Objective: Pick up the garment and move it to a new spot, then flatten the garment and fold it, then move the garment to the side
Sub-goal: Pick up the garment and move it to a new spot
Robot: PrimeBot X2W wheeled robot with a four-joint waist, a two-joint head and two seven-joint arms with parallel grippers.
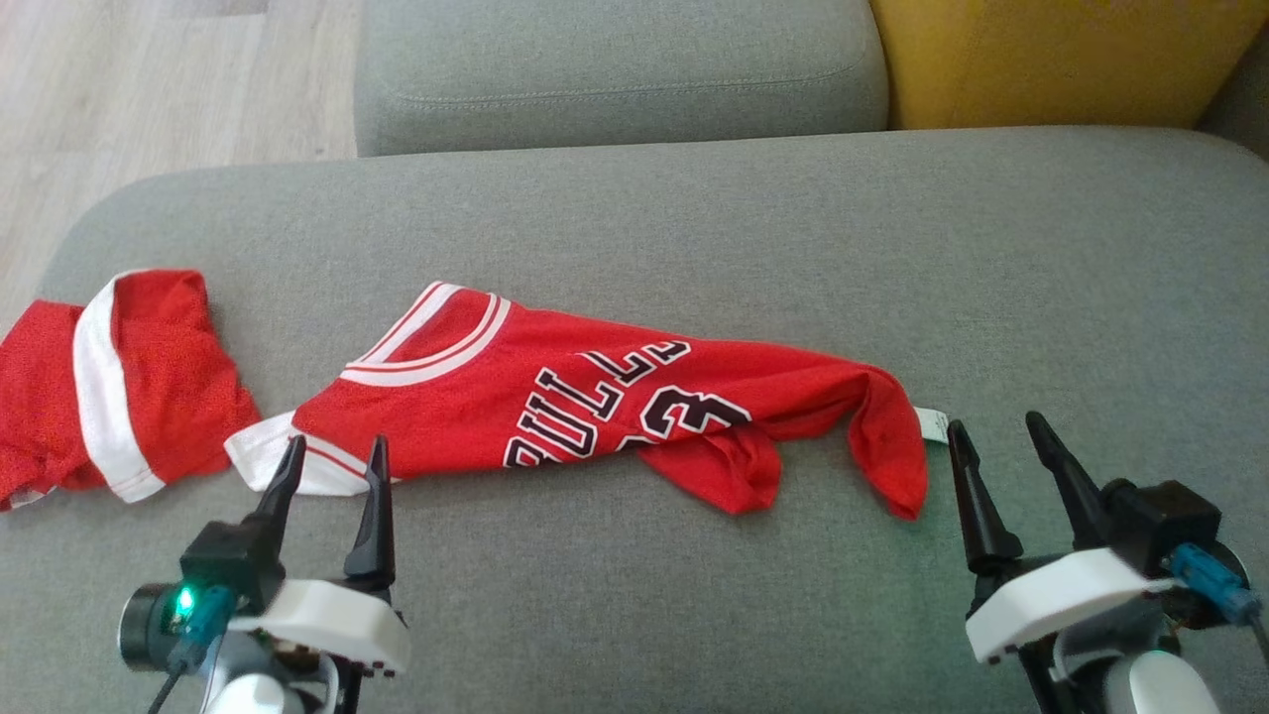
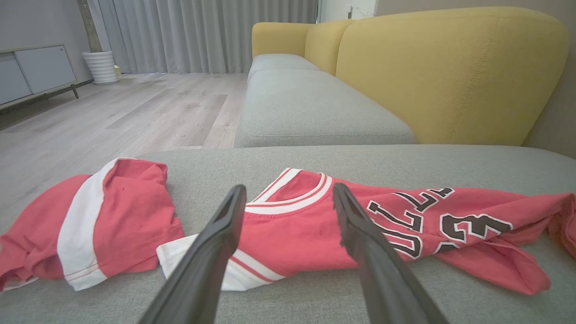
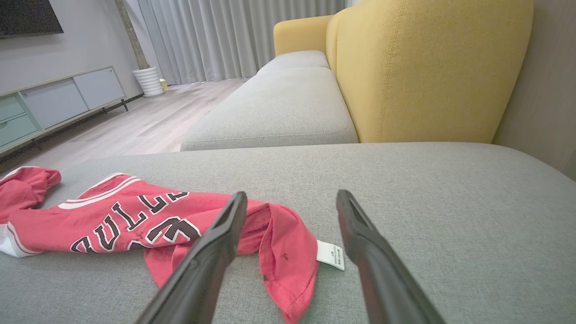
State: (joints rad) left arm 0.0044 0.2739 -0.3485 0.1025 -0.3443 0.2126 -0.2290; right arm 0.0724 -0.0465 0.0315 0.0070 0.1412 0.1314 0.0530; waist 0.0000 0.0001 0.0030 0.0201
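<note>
A red basketball jersey [image 1: 585,407] with white trim and dark lettering lies crumpled lengthwise across the grey sofa seat [image 1: 694,218], its neck to the left and its hem with a white tag [image 1: 932,423] to the right. It also appears as the jersey [image 2: 315,225] in the left wrist view and the jersey [image 3: 135,220] in the right wrist view. My left gripper [image 1: 335,458] stands open just in front of its white-trimmed left corner. My right gripper [image 1: 996,428] stands open just right of the tag. Neither holds anything.
A second red garment with a white band [image 1: 109,397] lies bunched at the seat's left edge, touching the jersey's corner. Beyond are another grey cushion [image 1: 615,69], a yellow backrest [image 1: 1051,55] and wooden floor [image 1: 149,89] to the left.
</note>
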